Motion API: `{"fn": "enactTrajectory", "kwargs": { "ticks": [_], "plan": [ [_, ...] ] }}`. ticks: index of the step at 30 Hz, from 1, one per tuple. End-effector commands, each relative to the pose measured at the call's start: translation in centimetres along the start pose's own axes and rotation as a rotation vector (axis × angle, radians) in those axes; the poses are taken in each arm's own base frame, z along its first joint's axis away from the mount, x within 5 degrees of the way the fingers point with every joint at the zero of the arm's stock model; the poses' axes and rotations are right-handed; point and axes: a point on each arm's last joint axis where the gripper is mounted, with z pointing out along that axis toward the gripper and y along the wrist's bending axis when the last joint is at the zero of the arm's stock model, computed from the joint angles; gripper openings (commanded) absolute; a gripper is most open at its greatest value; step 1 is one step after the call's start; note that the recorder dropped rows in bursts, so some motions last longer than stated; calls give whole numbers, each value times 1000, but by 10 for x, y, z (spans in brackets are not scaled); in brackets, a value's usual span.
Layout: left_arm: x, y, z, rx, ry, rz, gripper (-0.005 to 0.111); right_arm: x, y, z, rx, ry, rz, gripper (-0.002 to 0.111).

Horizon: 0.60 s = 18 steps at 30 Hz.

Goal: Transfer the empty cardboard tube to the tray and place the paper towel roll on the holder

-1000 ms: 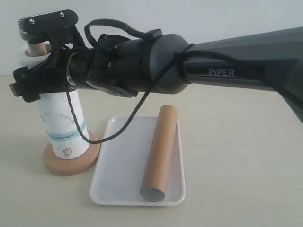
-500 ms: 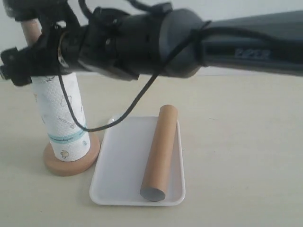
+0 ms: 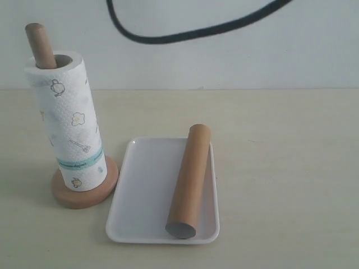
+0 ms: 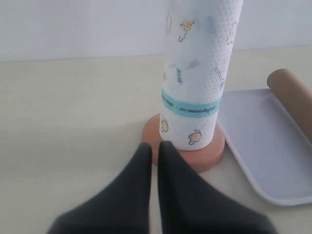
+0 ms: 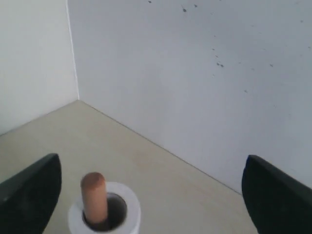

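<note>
There is one thick white paper towel roll printed with small kitchen drawings, one light brown wooden holder with a disc base and thin pole, one long brown cardboard tube, one shallow white rectangular plastic tray and one black cable.

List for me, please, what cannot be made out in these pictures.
- Exterior view: both arms are out of frame; only a cable shows at the top.
- Exterior view: the roll hides most of the pole of the holder.
- Left wrist view: the upper edge cuts off the roll's top; the right edge cuts the tube and tray.
- Right wrist view: tube and tray are out of view; the bottom edge cuts the roll's body.
</note>
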Motion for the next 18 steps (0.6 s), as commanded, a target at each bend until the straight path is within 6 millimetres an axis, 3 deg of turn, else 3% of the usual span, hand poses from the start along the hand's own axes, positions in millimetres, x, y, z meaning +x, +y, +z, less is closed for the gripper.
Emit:
{"fn": "enactTrajectory", "kwargs": {
  "ticks": [1, 4, 7, 10, 16, 18],
  "plan": [
    [-1, 0, 0, 1, -16, -4, 4, 6, -10, -24, 47, 210, -104, 93],
    [-1, 0, 0, 1, -16, -4, 4, 22, -12, -29, 39, 394, -182, 91],
    [-1, 0, 0, 1, -16, -4, 4, 38, -12, -32, 38, 567, -205, 80],
    [-1, 0, 0, 1, -16, -4, 4, 53, -12, -31, 52, 708, -196, 59],
    [-1, 0, 0, 1, -16, -4, 4, 77, 2, -21, -36, 856, -136, 1],
    [-1, 0, 0, 1, -16, -4, 4, 91, 7, -18, -74, 912, -119, 0]
  ]
}}
